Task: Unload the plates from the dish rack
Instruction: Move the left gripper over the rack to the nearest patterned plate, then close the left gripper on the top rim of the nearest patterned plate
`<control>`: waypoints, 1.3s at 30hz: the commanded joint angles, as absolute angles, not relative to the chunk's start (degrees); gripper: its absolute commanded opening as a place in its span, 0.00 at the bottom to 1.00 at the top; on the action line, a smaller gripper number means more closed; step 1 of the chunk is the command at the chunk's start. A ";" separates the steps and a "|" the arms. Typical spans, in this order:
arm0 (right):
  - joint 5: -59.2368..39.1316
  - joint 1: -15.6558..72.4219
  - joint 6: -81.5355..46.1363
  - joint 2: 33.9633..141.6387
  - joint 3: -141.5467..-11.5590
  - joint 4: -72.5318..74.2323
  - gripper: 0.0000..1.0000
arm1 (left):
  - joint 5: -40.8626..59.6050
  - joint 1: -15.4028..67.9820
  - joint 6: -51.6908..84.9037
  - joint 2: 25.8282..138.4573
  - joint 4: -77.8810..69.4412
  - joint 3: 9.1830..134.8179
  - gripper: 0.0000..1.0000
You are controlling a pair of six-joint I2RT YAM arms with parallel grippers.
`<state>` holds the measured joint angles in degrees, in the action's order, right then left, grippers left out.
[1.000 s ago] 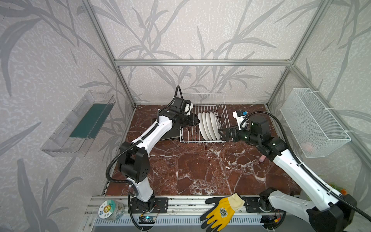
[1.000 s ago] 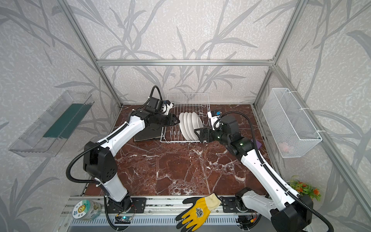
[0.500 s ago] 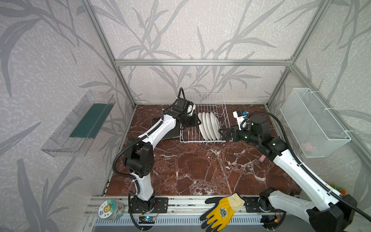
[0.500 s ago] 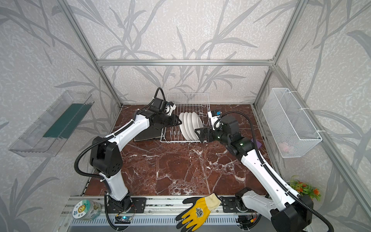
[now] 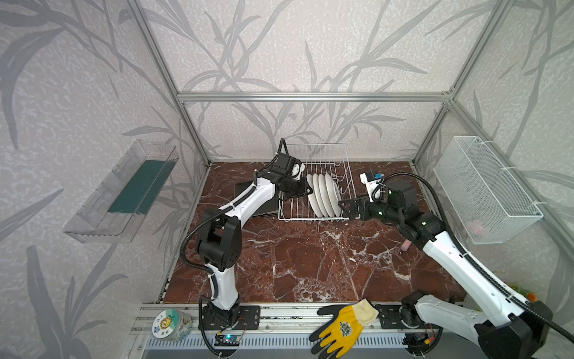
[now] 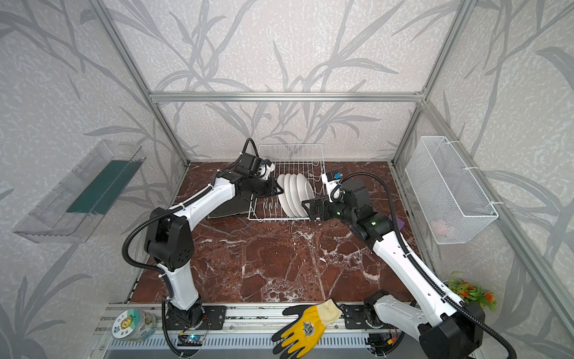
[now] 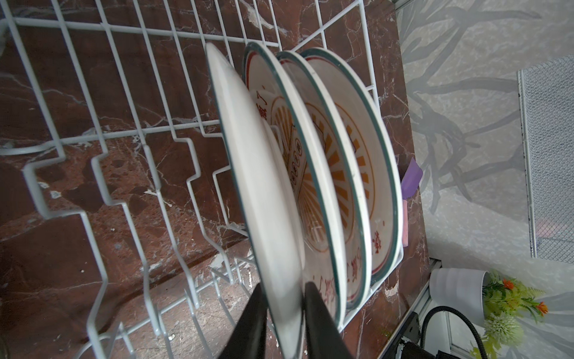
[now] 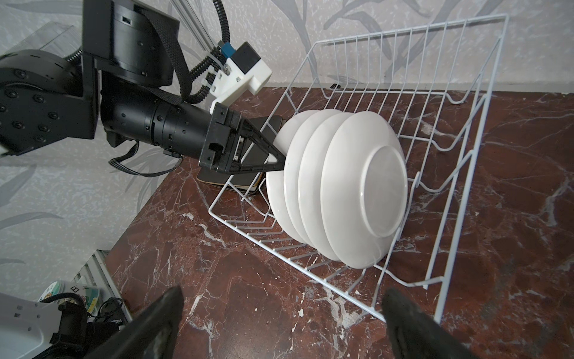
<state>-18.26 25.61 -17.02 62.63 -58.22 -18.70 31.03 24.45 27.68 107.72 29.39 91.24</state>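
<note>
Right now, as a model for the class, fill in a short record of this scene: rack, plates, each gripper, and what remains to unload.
rack: white wire, at the back of the table
round plates: four, upright on edge in the rack
square plates: dark stack lying flat outside the rack, beside it
left gripper: fingers astride the end plate rim; firm clamp unclear
right gripper: open, empty, at the rack's opposite side
remaining: all four round plates
</note>
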 commanded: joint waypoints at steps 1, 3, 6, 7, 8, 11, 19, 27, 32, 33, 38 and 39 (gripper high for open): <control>-17.84 25.93 -16.30 61.87 -59.22 -19.41 0.99 | 31.90 24.83 28.78 108.24 28.07 90.53 0.23; -17.97 25.88 -16.26 61.87 -59.10 -19.53 0.99 | 32.06 24.85 28.91 108.37 28.06 90.46 0.23; -17.78 25.92 -16.22 61.54 -59.07 -19.80 0.99 | 32.23 24.86 28.99 108.55 27.99 90.09 0.23; -17.68 25.92 -16.15 61.36 -59.07 -19.86 0.99 | 32.41 24.85 29.06 108.61 27.83 89.93 0.23; -17.50 25.88 -16.09 61.26 -59.05 -19.83 0.99 | 32.59 24.83 29.28 108.69 27.64 89.79 0.23; -17.49 25.93 -16.09 61.16 -58.97 -19.94 0.99 | 33.18 24.85 30.27 108.67 26.49 89.21 0.23; -17.42 25.93 -16.07 61.15 -58.97 -19.95 0.99 | 34.88 24.96 33.26 108.11 23.61 86.82 0.20; -17.21 25.89 -16.00 60.74 -58.65 -20.02 0.99 | 35.24 24.87 35.21 107.81 22.26 85.65 0.14; -16.99 25.86 -16.21 60.56 -58.30 -19.61 0.99 | 35.11 24.94 36.53 107.36 21.54 85.34 0.10; -16.96 25.92 -16.10 60.56 -58.41 -19.57 0.99 | 34.90 24.95 36.80 107.24 21.61 85.43 0.07; -16.89 25.89 -16.10 60.57 -58.38 -19.71 0.99 | 33.66 24.96 37.96 106.29 21.85 84.91 0.00; -16.88 25.92 -16.15 60.56 -58.43 -19.77 0.99 | 33.75 24.89 38.07 106.09 21.79 84.90 0.00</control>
